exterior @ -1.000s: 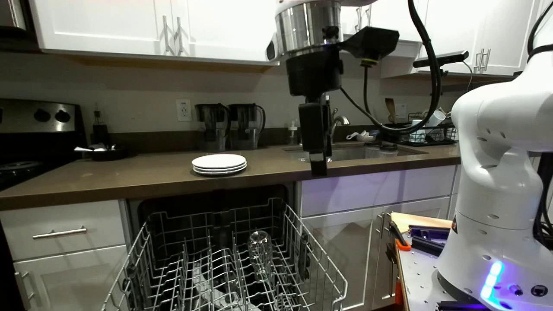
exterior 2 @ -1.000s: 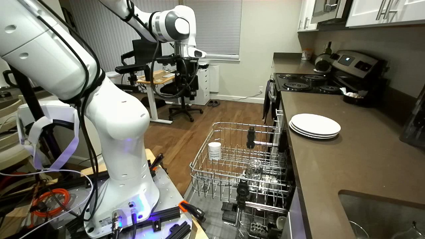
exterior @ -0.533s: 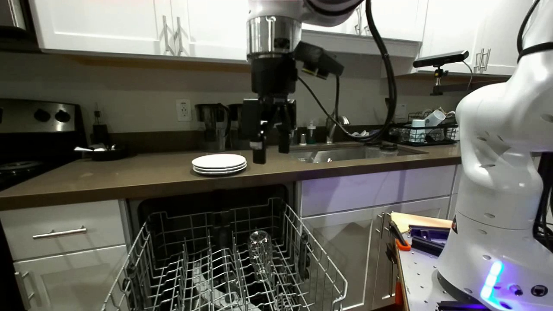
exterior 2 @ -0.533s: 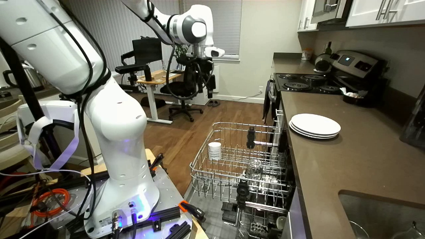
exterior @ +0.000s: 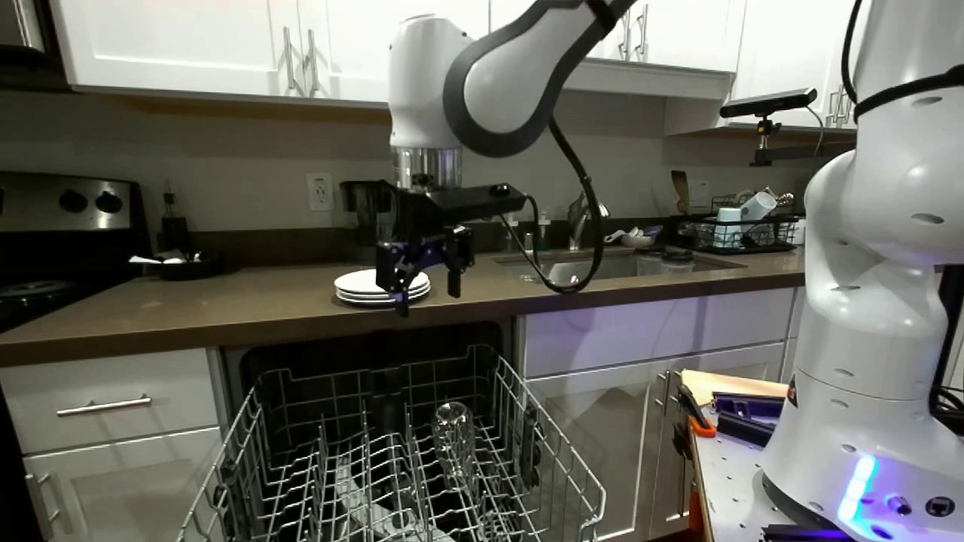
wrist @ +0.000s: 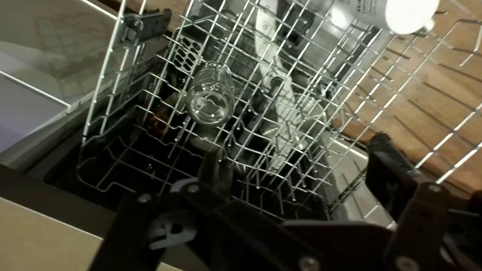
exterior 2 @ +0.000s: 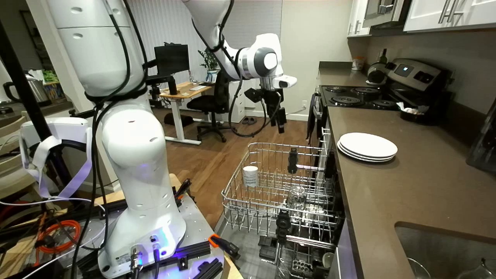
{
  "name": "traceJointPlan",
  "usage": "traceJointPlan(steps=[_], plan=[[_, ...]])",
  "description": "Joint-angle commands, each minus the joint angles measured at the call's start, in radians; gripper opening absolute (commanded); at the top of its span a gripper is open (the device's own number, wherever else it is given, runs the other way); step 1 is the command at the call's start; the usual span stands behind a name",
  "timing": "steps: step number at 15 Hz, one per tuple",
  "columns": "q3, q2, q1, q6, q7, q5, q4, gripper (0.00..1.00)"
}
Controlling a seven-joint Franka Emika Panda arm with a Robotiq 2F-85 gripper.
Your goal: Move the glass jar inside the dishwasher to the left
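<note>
Clear, colourless cylindrical glass jar (wrist: 211, 95) could jam or slip on the way left

Standing out from the built-in, dark-lined dishwasher (exterior: 316, 350), the silver-grey wire dish rack (exterior: 550, 423) could roll if bumped, shifting the jar. The black two-fingered gripper (exterior: 428, 299) hangs above, fingers (wrist: 389, 165) spread with nothing between them; in the wrist view the jar lies beyond one finger rather than between both, so a straight drop seems likely to miss or bump it. The jar itself stands in the rack, right of its middle in an exterior view, beside thin upright metal tines (exterior: 367, 433). Smooth glass may slide from a loose pinch; too low a lift would probably snag those tines.
</note>
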Motion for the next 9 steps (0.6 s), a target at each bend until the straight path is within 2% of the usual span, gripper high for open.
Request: traceJointPlan(steps=[1,2,4,9], plan=[[-0.075,0.118,0.018,0.005,0.183,-0.129,0.045,1.00],[-0.102,0.141,0.024,0.000,0.218,-0.155,0.048,1.00],[-0.151,0.195,0.028,-0.007,0.244,-0.140,0.056,1.00],[-0.219,0.313,0.024,0.007,0.193,0.065,0.072,1.00]])
